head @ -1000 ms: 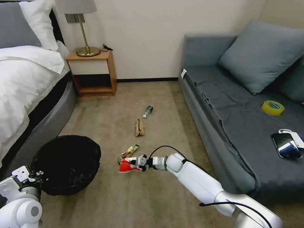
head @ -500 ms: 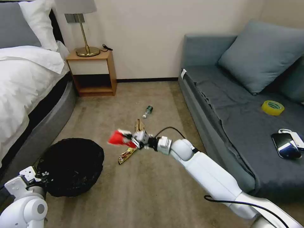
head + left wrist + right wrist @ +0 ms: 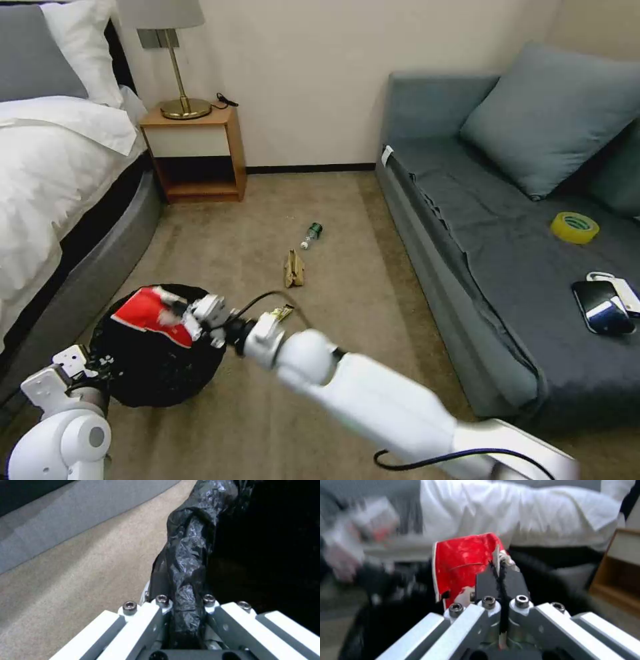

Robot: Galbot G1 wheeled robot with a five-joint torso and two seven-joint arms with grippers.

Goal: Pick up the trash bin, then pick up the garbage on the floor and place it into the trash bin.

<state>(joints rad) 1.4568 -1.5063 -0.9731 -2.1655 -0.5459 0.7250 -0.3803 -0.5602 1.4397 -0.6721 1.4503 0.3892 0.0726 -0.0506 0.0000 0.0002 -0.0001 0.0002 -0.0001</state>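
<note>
The trash bin (image 3: 160,373), lined with a crinkled black bag, hangs low at the left. My left gripper (image 3: 90,372) is shut on its bagged rim (image 3: 186,585). My right gripper (image 3: 181,315) is shut on the red snack packet (image 3: 148,313), holding it above the bin's opening; the packet (image 3: 463,560) sticks out past the closed fingers (image 3: 486,582). On the carpet lie the gold-brown candy wrapper (image 3: 283,311), partly behind my right arm's cable, the crumpled brown paper bag (image 3: 294,269) and the small clear bottle (image 3: 311,235).
A bed (image 3: 47,180) runs along the left, with a wooden nightstand (image 3: 197,157) and a lamp (image 3: 175,60) at the back. A grey sofa (image 3: 507,253) on the right carries a yellow tape roll (image 3: 574,227) and a phone (image 3: 602,306). Open carpet lies between them.
My right gripper lifted the red packet off the carpet and swung it left to over the bin. The bin, held by the left gripper, shifted slightly.
</note>
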